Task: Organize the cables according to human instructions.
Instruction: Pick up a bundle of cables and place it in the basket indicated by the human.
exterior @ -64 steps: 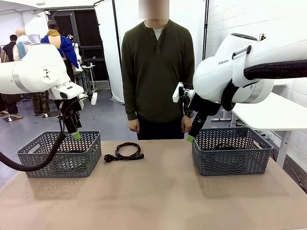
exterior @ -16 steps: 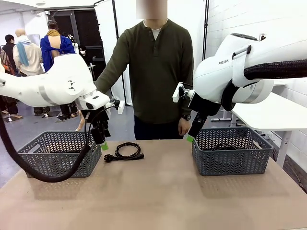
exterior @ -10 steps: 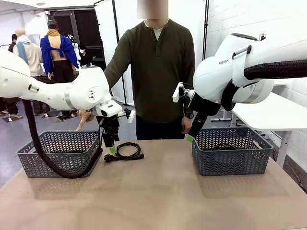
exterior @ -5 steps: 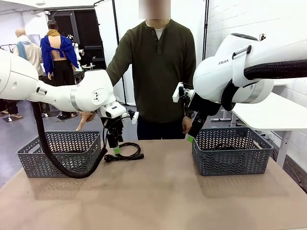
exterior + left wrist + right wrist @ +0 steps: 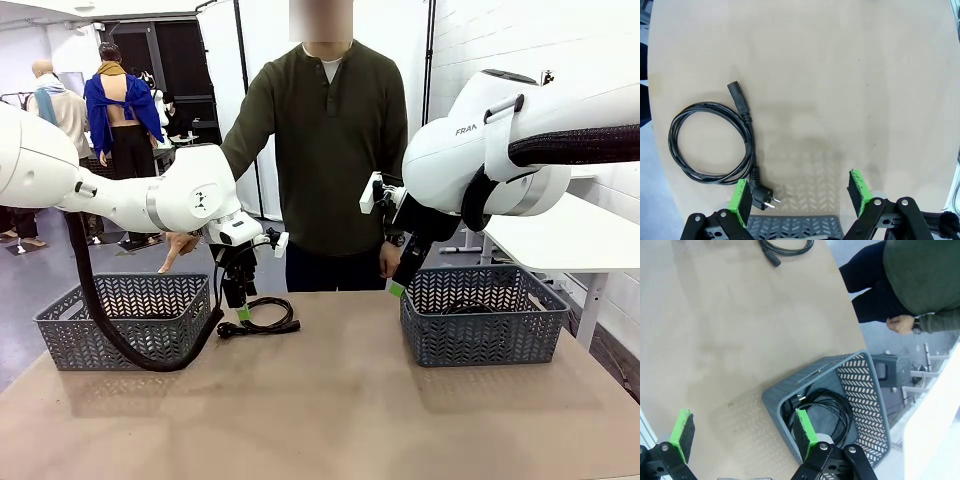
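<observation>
One coiled black cable (image 5: pixel 262 316) lies on the table between the two baskets; the left wrist view shows the cable (image 5: pixel 710 142) with its plug near one green pad. My left gripper (image 5: pixel 241 310) hangs open just above the plug end at the coil's left. In the left wrist view the left gripper (image 5: pixel 800 198) has nothing between its fingers. My right gripper (image 5: pixel 398 286) stays open and raised by the right basket's near-left corner. Seen from the right wrist, the right gripper (image 5: pixel 742 428) hovers over that basket, where another coiled cable (image 5: pixel 822 412) lies inside.
The grey left basket (image 5: pixel 120 320) and grey right basket (image 5: pixel 480 315) stand at the table's two sides. A person (image 5: pixel 320 150) stands at the far edge, one hand (image 5: pixel 178 248) pointing down toward the left basket. Bare table lies in front.
My left arm has swung from over the left basket rightward to the cable on the table, settling over its plug end. The person's arm came out, pointing at the left basket. The right arm stayed still.
</observation>
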Robot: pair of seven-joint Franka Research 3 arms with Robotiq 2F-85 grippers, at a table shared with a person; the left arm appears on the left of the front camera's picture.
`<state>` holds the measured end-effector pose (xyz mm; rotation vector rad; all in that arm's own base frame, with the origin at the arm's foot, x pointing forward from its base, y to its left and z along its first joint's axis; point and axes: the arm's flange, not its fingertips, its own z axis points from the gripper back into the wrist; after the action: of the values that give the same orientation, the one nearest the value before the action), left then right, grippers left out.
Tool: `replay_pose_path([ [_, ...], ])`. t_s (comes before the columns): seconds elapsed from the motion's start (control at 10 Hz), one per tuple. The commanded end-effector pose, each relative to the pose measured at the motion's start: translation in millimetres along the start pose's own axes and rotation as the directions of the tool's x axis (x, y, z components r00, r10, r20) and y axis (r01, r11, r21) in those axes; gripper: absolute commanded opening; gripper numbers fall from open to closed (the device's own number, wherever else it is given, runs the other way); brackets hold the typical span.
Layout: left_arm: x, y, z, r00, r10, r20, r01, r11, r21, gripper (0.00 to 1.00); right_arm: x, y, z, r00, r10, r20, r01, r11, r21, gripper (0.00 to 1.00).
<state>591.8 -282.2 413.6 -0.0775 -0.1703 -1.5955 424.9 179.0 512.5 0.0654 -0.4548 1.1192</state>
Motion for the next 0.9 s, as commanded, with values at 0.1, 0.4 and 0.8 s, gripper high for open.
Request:
replay_pose_path([
  [0.1, 0, 0, 0, 1.0, 0.0, 0.0, 0.0, 1.0, 0.0, 1.0, -1, 0, -1, 1.0, -0.003, -0.003, 0.003, 1.0, -0.001, 1.0],
  [0.4, 3, 18, -5, 0.999, -0.006, -0.038, 0.006, 1.0, -0.001, 1.0, -1, 0, -1, 1.0, -0.003, -0.003, 0.003, 1.0, -0.001, 1.0],
  [0.8, 12, 40, -26, 0.996, -0.029, -0.08, 0.026, 0.999, -0.044, 1.0, -1, 0, -1, 1.0, -0.003, -0.003, 0.003, 1.0, -0.001, 1.0],
])
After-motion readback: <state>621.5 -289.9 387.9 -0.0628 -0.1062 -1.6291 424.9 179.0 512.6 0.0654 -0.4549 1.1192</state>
